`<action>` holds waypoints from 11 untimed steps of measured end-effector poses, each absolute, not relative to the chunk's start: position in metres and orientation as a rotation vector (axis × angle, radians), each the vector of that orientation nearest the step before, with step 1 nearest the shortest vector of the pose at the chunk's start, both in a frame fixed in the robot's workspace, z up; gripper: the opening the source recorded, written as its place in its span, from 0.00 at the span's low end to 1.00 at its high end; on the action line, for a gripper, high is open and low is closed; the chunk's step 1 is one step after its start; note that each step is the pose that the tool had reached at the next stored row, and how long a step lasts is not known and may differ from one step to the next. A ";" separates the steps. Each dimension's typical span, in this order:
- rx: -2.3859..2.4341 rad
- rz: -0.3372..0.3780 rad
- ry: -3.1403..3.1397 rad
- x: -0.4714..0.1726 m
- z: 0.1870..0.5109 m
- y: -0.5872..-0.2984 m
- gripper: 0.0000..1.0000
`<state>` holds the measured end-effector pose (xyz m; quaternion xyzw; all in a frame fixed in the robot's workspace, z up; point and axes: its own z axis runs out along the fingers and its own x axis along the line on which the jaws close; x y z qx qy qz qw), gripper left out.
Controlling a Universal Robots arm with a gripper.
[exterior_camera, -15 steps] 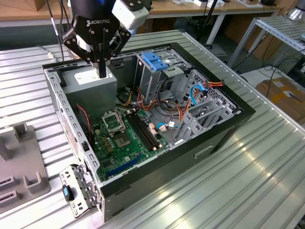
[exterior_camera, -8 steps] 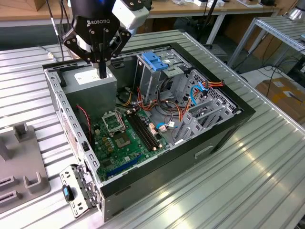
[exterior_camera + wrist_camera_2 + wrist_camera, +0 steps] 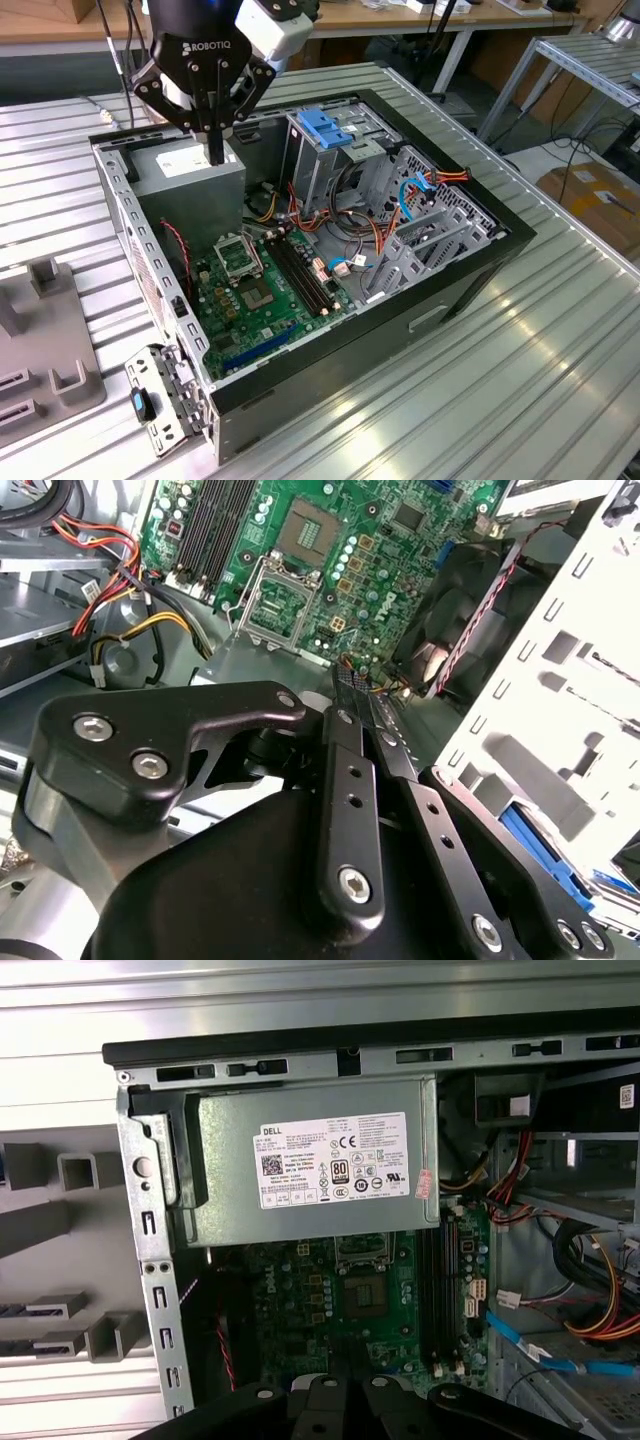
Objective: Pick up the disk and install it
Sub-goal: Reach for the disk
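The disk is out of view. My gripper [image 3: 215, 152] hangs over the open computer case [image 3: 470, 270], at the corner on the exterior view's left and far side. Its black fingers are shut together with nothing between them, and they point down just above the grey power-supply box [image 3: 190, 172]. In the second wrist view the fingers [image 3: 347, 780] meet over the green motherboard [image 3: 330, 550]. In the first wrist view the gripper [image 3: 345, 1385] sits above the motherboard [image 3: 360, 1290], near the power-supply box [image 3: 310, 1165].
A metal drive cage topped by a light-blue plastic latch piece [image 3: 325, 127] stands at the case's far middle. Orange, red and blue cables [image 3: 420, 190] run beside it. A grey fixture [image 3: 40, 340] lies on the table at the exterior view's left. A metal bracket [image 3: 165, 400] leans at the near corner.
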<state>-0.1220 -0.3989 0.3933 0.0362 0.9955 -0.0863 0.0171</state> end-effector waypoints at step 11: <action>0.112 -0.284 3.092 -0.122 0.393 -0.399 0.11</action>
